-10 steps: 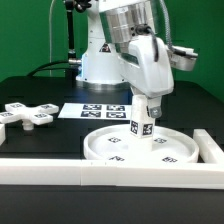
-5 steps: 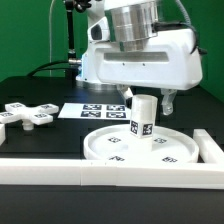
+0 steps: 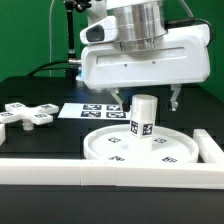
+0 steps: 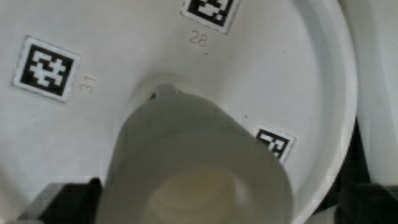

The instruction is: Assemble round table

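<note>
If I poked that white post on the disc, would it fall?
It might tip: the post stands upright on the disc, taller than wide; fastened or not, I cannot tell. It looks like hard plastic, probably stiff. Having flat sides, it would likely not roll far.

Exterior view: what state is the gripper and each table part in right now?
disc: lying flat, rim up
post: upright on the disc's middle
gripper: open, fingers either side of the post's top, holding nothing
cross-shaped piece: lying flat, apart from the disc
</note>
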Action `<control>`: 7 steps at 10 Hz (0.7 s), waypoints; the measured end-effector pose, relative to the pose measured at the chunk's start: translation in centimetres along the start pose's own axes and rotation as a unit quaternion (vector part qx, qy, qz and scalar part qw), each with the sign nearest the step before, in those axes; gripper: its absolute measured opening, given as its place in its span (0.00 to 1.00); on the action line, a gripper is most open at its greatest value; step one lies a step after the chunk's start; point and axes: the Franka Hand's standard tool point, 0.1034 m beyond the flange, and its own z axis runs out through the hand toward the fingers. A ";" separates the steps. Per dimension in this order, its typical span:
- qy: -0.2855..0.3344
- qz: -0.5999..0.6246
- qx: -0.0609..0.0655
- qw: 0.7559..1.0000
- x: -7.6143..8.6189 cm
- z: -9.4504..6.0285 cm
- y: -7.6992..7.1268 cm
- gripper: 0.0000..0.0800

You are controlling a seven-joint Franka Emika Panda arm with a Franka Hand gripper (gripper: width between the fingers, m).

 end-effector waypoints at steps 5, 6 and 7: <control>-0.004 -0.258 -0.016 0.966 -0.3 0.2 0.2 0.81; -0.007 -0.314 -0.023 0.949 -0.4 0.3 0.1 0.81; -0.010 -0.352 -0.025 0.936 -0.5 0.4 0.0 0.81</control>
